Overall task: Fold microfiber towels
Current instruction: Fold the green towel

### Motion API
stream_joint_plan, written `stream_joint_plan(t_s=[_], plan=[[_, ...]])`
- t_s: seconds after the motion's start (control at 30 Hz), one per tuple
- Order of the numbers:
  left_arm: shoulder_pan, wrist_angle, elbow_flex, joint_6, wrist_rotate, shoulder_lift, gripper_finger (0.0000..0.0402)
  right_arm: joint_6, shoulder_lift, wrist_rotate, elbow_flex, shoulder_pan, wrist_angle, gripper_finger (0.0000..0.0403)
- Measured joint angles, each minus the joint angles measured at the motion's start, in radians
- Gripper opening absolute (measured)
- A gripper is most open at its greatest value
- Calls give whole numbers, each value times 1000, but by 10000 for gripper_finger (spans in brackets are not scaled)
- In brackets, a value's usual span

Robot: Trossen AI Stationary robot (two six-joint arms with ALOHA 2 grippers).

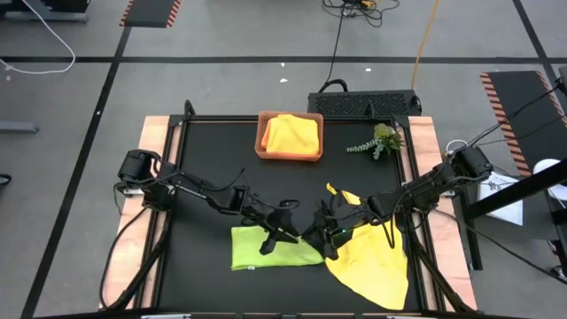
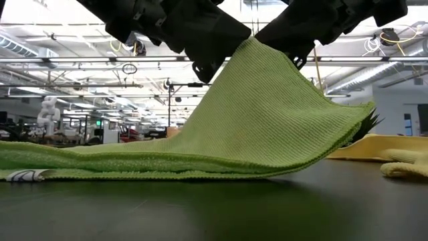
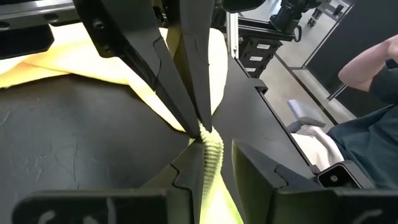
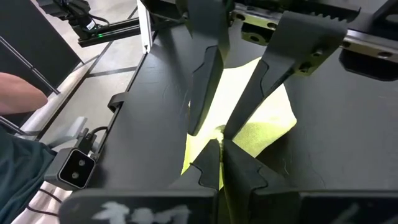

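No brand, label or writing is readable in any view; a small white tag is showing at the near edge of the lime green towel in the low view, too blurred to read. That towel is lying at the front middle of the black worktop, with one corner lifted off the surface. The left gripper is open around this raised corner, and the right gripper is closed on the same corner, the two meeting tip to tip. A yellow towel is spreading out under the right arm, reaching the worktop's front right edge. Another yellow towel is sitting in the orange tray at the back. A plant sprig is lying just beside the tray. The back left of the worktop is lying bare.
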Motion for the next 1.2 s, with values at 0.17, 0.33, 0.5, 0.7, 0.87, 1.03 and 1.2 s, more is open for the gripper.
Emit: stream_joint_plan(t_s=[0.17,0.33,0.5,0.7,0.87,1.03,1.2], plan=[[-2,-11,0,1,0,0,85,0,0,0,0,0,0,0],[-4,-4,0,29,-1,1,86,0,0,0,0,-5,0,0],[-7,-6,0,26,-37,1,86,-4,0,-4,0,-13,-1,0],[-7,-8,0,17,-44,1,86,-6,0,-5,-1,-13,-1,0],[-7,-10,0,7,-45,1,86,-7,0,-4,-1,-13,0,0],[-7,-23,0,1,-45,1,86,-7,0,-4,-1,-13,13,0],[-7,-22,0,0,-49,1,86,-18,0,-5,-1,-13,63,0]])
